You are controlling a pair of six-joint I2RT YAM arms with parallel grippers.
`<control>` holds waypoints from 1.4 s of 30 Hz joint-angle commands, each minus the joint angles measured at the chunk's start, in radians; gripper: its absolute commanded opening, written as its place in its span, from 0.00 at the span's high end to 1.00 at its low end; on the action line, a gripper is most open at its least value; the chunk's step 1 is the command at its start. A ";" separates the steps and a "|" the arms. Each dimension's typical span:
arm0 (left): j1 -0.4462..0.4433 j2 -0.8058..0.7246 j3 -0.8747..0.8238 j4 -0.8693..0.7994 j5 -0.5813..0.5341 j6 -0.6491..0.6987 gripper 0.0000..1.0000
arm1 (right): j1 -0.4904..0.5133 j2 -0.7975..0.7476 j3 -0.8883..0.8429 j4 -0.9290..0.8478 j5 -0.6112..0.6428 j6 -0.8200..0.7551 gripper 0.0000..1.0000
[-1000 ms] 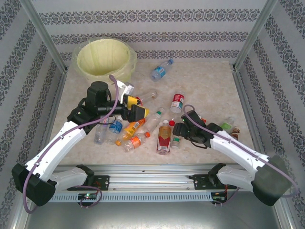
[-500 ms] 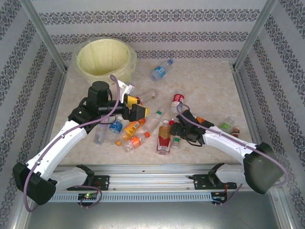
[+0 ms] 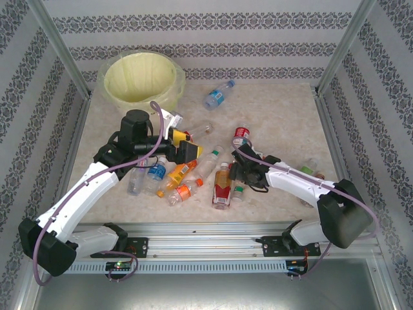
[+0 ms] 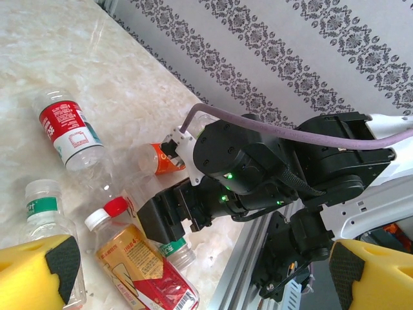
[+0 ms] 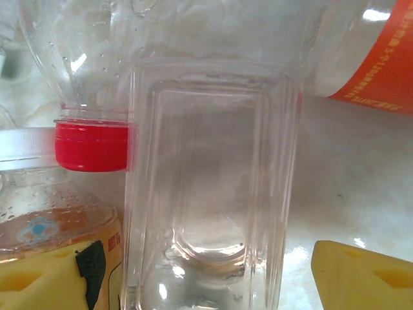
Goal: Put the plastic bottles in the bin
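Left gripper (image 4: 205,271): fingers spread wide above the bottles (image 4: 145,271). Right gripper (image 5: 203,274): open, astride a clear bottle (image 5: 206,181). Its right pad (image 5: 361,271) sits just off the bottle.

The bin (image 3: 174,82) stands in the far left corner of the tabletop (image 3: 284,110), and a single bottle (image 3: 218,95) lies to its right. Most other plastic bottles (image 3: 222,186) lie grouped in the middle, with the left end effector (image 3: 184,144) over them and the right end effector (image 3: 239,173) at their right side
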 commanded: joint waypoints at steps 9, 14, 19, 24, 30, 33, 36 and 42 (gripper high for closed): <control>-0.017 0.010 0.015 -0.015 -0.004 0.022 0.00 | 0.025 -0.024 -0.013 -0.098 0.068 -0.026 0.18; -0.017 0.014 0.012 -0.015 -0.004 0.021 0.00 | 0.027 -0.033 -0.029 -0.078 0.053 -0.066 0.19; -0.017 0.011 0.015 -0.016 -0.003 0.020 0.00 | 0.026 -0.015 -0.023 -0.065 0.050 -0.081 0.20; -0.018 0.012 0.015 -0.017 -0.003 0.021 0.00 | 0.026 -0.003 -0.020 -0.023 0.024 -0.107 0.21; -0.017 0.014 0.012 -0.012 -0.006 0.017 0.00 | 0.028 -0.009 -0.027 0.007 0.008 -0.130 0.28; -0.019 0.020 0.013 -0.012 -0.005 0.015 0.00 | 0.029 -0.029 -0.030 0.015 0.006 -0.145 0.35; -0.018 0.023 0.014 -0.012 -0.004 0.016 0.00 | 0.030 -0.065 -0.037 0.021 0.010 -0.159 0.37; -0.018 0.022 0.017 -0.018 0.000 0.020 0.00 | 0.030 -0.160 -0.047 0.010 0.016 -0.204 0.39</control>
